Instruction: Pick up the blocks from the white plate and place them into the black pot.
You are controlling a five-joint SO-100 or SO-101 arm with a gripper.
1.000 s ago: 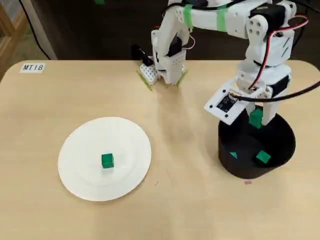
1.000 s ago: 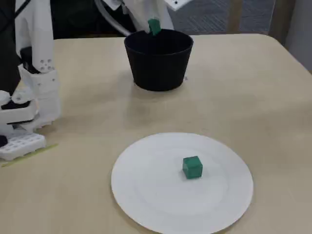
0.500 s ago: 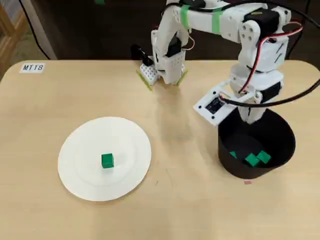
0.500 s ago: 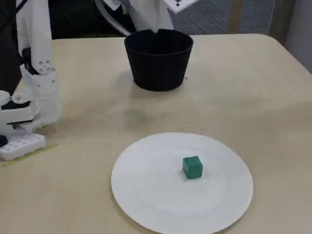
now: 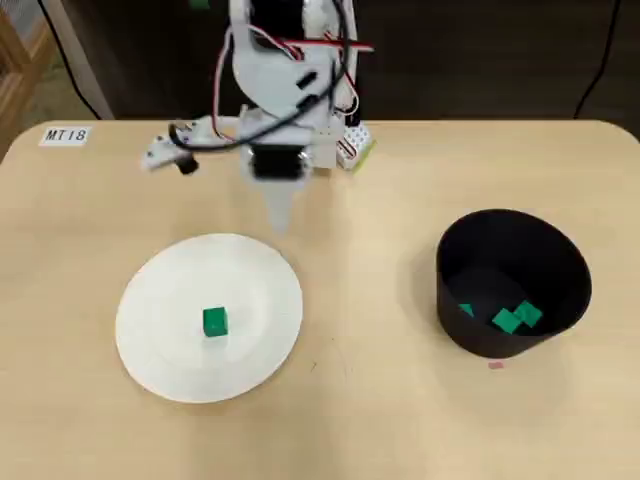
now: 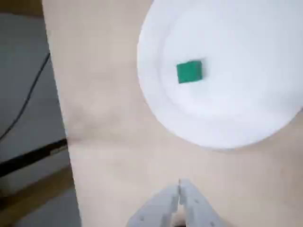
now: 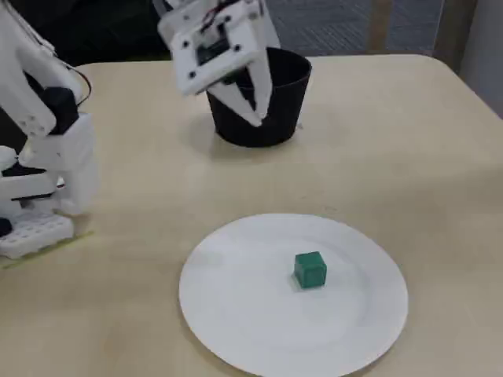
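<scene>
pincer clenched, empty, above bare surface | has swung away from pot, now well off to its side, holding three blocks | last block on plate just ahead | judged: one pick left
</scene>
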